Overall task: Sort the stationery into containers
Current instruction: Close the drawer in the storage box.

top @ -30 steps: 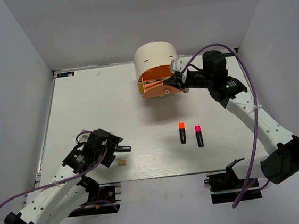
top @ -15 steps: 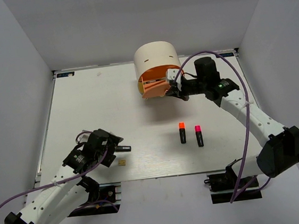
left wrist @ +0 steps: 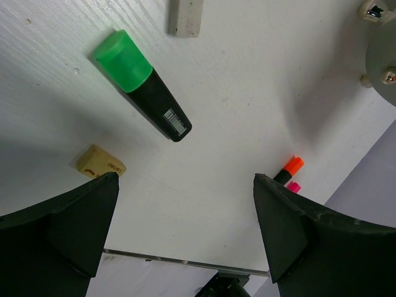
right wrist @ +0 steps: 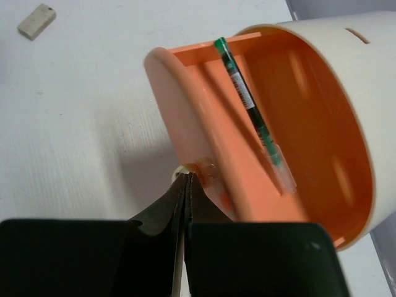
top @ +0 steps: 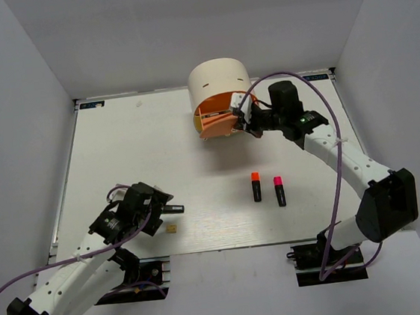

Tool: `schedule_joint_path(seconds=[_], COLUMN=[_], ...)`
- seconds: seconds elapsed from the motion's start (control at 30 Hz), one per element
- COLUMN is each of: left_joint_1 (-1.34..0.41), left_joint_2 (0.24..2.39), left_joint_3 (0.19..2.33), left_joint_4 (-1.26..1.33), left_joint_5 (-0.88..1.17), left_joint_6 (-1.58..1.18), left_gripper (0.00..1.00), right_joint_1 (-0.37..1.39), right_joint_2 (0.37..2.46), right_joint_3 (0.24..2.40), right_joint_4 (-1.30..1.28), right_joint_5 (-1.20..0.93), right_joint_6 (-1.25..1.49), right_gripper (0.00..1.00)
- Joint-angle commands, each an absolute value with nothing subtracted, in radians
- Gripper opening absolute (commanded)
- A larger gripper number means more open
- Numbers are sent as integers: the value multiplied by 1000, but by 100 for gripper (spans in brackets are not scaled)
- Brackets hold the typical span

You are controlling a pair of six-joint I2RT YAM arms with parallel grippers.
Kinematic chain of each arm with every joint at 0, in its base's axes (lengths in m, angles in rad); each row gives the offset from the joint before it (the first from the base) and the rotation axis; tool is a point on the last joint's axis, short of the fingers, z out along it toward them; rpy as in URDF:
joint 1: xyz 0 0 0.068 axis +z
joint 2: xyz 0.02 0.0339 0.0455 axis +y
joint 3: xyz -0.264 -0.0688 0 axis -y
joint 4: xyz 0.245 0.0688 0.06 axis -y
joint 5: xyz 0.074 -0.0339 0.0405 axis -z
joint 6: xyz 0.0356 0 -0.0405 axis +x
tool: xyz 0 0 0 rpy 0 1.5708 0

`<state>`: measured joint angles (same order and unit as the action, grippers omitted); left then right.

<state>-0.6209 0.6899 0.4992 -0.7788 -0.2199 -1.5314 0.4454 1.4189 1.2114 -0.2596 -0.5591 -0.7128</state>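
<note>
**First:** Since the drawer is where everything is meant to end up, what goes down first?

**Second:** Item one: peach-orange drawer (right wrist: 309,111), standing out of the cream desk unit (top: 218,77) at the far side of the tabletop (top: 141,149). Contents: one dark-green pen (right wrist: 247,99), thin and clear-ended, lying slantwise along the drawer floor. I cannot make out any other contents.

**First:** And the right hand?

**Second:** Right hand (right wrist: 187,182): fingers pinched fully together with nothing between them, tips against the drawer front just beside its small round knob (right wrist: 179,172). Closed like that it serves as a blunt point. I judge it is there to nudge the drawer, not to grip the knob.

**First:** Loose stock?

**Second:** Green-capped highlighter (left wrist: 141,85): black body, barcode label, flat on the tabletop. Tan block (left wrist: 100,163): near it. White eraser (left wrist: 185,15): near its cap end. Left hand (left wrist: 185,207): spread wide, empty, hanging above that group, presumably so it can straddle the highlighter. Orange-capped highlighter (top: 256,186) and pink-capped highlighter (top: 280,191): side by side, caps pointing away, well apart from both hands.
</note>
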Motion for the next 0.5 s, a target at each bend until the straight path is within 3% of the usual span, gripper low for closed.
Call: schedule_joint_path(seconds=[0.0,0.47], left_joint_1=[-618,-618], left_joint_2=[681,690], left_joint_3=[499,499], left_joint_4=[-767,-758], left_joint_5=[-216,-216], left_joint_6=[-1539,-1539], left_gripper=[100,100], right_joint_1=[446,449], right_joint_2=[1436,1546], right_joint_3=[1219,1321], right_joint_4=[-167,-107], right_joint_5=[-496,-403], right_joint_6=[-678,-658], right_gripper=[0,0])
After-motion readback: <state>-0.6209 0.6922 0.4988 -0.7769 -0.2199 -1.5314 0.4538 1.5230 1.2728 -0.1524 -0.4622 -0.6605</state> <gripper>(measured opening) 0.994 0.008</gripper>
